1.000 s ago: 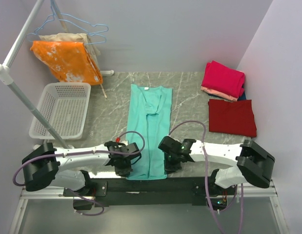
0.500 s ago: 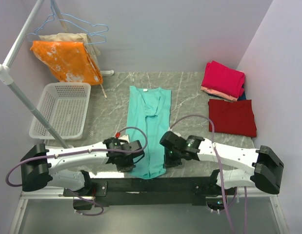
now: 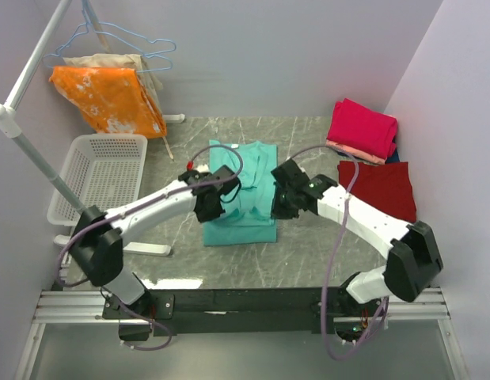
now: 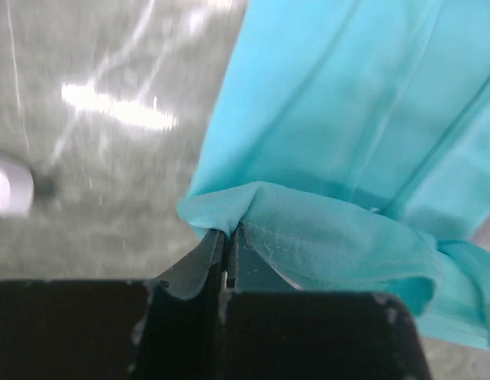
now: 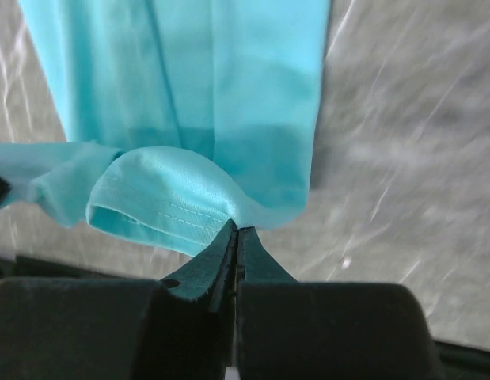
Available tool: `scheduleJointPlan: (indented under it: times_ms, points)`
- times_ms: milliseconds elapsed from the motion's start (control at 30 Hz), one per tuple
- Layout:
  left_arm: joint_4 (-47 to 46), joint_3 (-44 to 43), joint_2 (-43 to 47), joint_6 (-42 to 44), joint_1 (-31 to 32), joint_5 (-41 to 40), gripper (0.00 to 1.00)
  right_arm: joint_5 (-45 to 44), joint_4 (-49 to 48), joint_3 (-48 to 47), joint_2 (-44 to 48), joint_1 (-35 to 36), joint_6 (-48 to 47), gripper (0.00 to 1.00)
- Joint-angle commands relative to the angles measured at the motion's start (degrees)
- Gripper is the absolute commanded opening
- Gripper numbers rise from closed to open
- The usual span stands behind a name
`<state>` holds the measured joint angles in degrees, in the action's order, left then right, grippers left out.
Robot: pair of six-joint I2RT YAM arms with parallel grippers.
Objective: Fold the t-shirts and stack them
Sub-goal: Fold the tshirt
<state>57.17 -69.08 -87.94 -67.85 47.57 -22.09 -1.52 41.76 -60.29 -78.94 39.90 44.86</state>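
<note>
The teal t-shirt [image 3: 241, 222] lies in the middle of the table, its near half lifted and carried back over the far half. My left gripper [image 3: 210, 199] is shut on the hem's left corner [image 4: 221, 214]. My right gripper [image 3: 280, 199] is shut on the hem's right corner [image 5: 229, 207]. Both hold the hem above the shirt's middle. A folded magenta-pink shirt [image 3: 362, 127] lies on a salmon one [image 3: 349, 150] at the back right. A folded dark red shirt [image 3: 377, 189] lies in front of them.
A white mesh basket [image 3: 102, 176] stands at the left. The orange white-blotched cloth [image 3: 108, 96] and a beige cloth [image 3: 110, 60] hang on a rack at the back left, with blue hangers [image 3: 142, 43]. A white pole [image 3: 39, 162] slants across the left side.
Both grippers have carried the shirt's near hem from the table's front edge back toward the middle, folding the shirt over itself. The arms have stretched out.
</note>
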Motion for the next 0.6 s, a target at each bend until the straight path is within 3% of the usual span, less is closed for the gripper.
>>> scheduleJointPlan:
  times_ms: [0,433,467,533,567]
  points:
    - [-4.1,-7.1,-7.1,10.7,-5.5,-2.9,0.01,-0.6,-2.8,-5.4,-6.0,-4.8,-6.6,0.00]
    - [-3.8,-35.5,-33.3,24.0,-15.8,0.8,0.01,4.9,-2.8,-27.6,-31.0,-12.6,-10.5,0.00]
    - [-3.6,-36.6,-35.1,24.4,-16.3,1.8,0.10,4.9,-1.5,-29.0,-32.0,-12.7,-10.6,0.00]
    - [-3.3,-39.5,-36.4,25.2,-17.2,1.4,0.33,3.9,-0.5,-32.7,-33.3,-13.4,-10.2,0.21]
    - [-3.6,-40.2,-37.1,25.7,-17.7,1.4,0.52,2.8,-0.9,-33.2,-33.4,-13.7,-10.1,0.29]
